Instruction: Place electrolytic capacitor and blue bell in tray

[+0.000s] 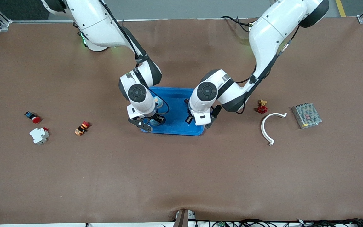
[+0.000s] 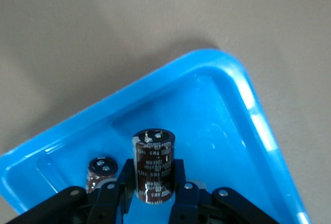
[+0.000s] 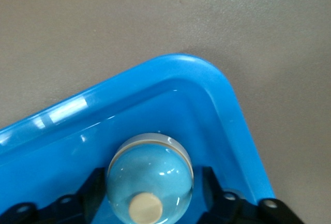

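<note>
From the front, both grippers hang over the blue tray (image 1: 178, 104): the left gripper (image 1: 200, 121) at its corner toward the left arm's end, the right gripper (image 1: 148, 123) toward the right arm's end. The left wrist view shows the left gripper (image 2: 150, 193) clamped on the electrolytic capacitor (image 2: 153, 165), its pale sleeve print unreadable. The right wrist view shows the right gripper (image 3: 150, 193) opening around the blue bell (image 3: 150, 177).

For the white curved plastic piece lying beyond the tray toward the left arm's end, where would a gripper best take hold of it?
Best guess: the middle of the white curved plastic bracket's arc, coming straight down from above. It lies flat on the brown table, and the band looks thin enough for the fingers to straddle across its width. The flanged ends look less even to pinch.
</note>
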`<state>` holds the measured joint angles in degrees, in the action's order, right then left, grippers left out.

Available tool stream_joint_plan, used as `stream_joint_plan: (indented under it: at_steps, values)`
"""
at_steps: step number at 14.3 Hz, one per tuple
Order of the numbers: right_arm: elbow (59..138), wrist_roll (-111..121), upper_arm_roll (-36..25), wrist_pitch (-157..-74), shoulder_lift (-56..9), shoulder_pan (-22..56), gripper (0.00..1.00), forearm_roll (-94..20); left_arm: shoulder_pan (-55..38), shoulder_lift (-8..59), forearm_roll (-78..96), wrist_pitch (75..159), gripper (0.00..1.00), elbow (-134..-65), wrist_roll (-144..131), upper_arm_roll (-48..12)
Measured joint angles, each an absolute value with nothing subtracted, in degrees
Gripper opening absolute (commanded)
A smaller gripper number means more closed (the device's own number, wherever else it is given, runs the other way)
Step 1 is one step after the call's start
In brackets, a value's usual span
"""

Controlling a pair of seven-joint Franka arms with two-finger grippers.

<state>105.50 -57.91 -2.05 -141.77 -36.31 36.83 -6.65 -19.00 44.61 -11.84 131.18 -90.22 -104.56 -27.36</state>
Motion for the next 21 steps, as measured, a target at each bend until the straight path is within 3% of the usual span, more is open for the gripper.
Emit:
stream_joint_plan:
  at_steps: [2,5,6,7,8,9,15,21]
  values:
    - [104.99,-57.90,-2.44,-140.25,-35.74,36.80,1.00,-6.65,-19.71,45.64,-11.84,131.85,0.00,-90.15,-104.78,-27.24]
    - [102.02,-56.88,-3.23,-131.26,-32.62,35.88,1.00,-6.63,-20.35,46.40,-11.84,132.57,0.00,-90.11,-104.87,-26.75]
    - [101.00,-55.71,-3.34,-127.93,-31.24,35.13,1.00,-6.60,-20.39,46.63,-11.84,132.99,0.04,-90.09,-104.87,-26.55]
    - [100.41,-53.73,-3.45,-125.55,-29.88,34.09,1.00,-6.59,-20.41,46.80,-11.84,133.28,0.24,-90.09,-104.86,-26.27]
    - [100.11,-51.00,-3.56,-123.92,-28.54,32.61,1.00,-6.57,-20.41,46.87,-11.84,133.41,0.56,-90.08,-104.86,-25.98]
    - [100.01,-47.64,-3.65,-122.57,-27.28,30.60,1.00,-6.55,-20.41,46.89,-11.84,133.55,1.00,-90.03,-104.86,-25.79]
    - [99.90,-27.13,-3.98,-115.76,-22.16,17.13,1.00,-4.05,-19.92,46.28,-13.89,133.00,1.00,-85.81,-102.19,-24.88]
    - [98.92,-12.29,-4.06,-109.04,-15.74,7.66,1.00,-2.68,-13.24,41.36,-16.57,124.87,1.00,-81.17,-87.28,-24.46]
